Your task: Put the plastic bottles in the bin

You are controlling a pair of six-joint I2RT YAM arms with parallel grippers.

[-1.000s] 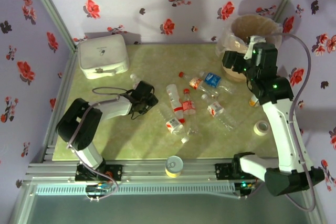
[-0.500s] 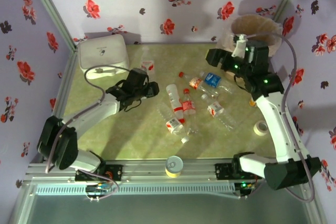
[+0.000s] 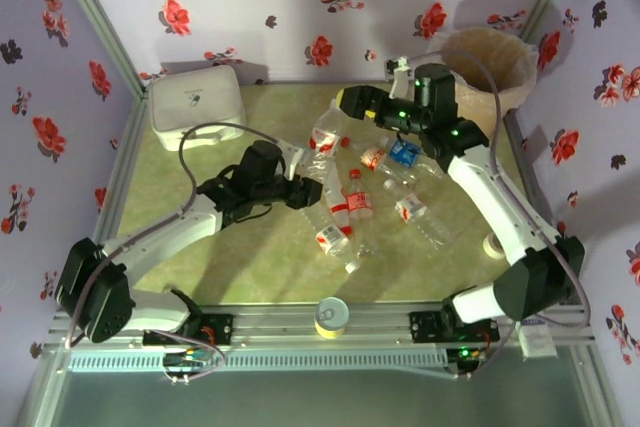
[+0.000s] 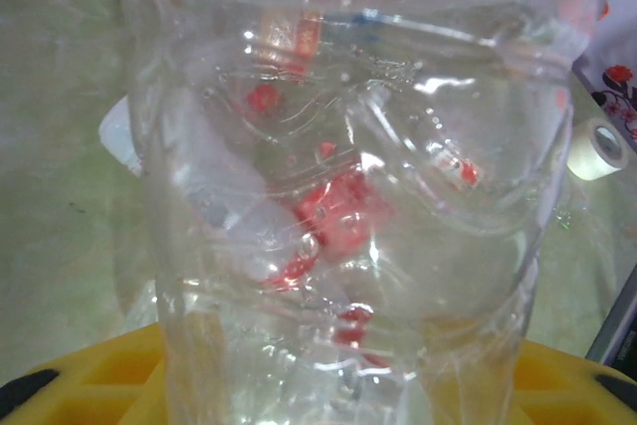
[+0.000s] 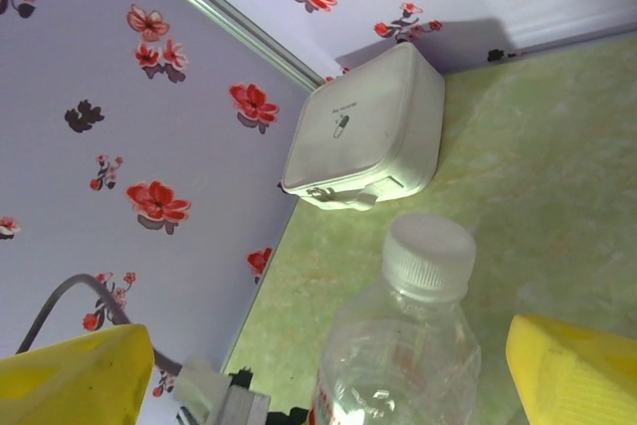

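Note:
My left gripper (image 3: 308, 175) is shut on a clear plastic bottle (image 3: 325, 139) with a white cap, holding it tilted above the middle of the table. That bottle (image 4: 348, 196) presses close to the left wrist camera, above the yellow jaws of the left gripper (image 4: 338, 390). My right gripper (image 3: 347, 107) is open beside the bottle's top. In the right wrist view the bottle's white cap (image 5: 430, 256) stands between the spread yellow fingers of the right gripper (image 5: 323, 375), apart from both. Several more bottles (image 3: 357, 195) lie on the table. The beige bin (image 3: 520, 75) stands at the back right.
A white box (image 3: 196, 105) (image 5: 368, 141) sits at the back left corner. A yellow-rimmed tin (image 3: 332, 315) stands at the near edge. A tape roll (image 3: 495, 243) (image 4: 602, 146) lies at the right. Flowered walls close the back and sides.
The left arm lifted its bottle higher above the table. The right arm swung left from the bin and now has its open fingers just short of the bottle's cap.

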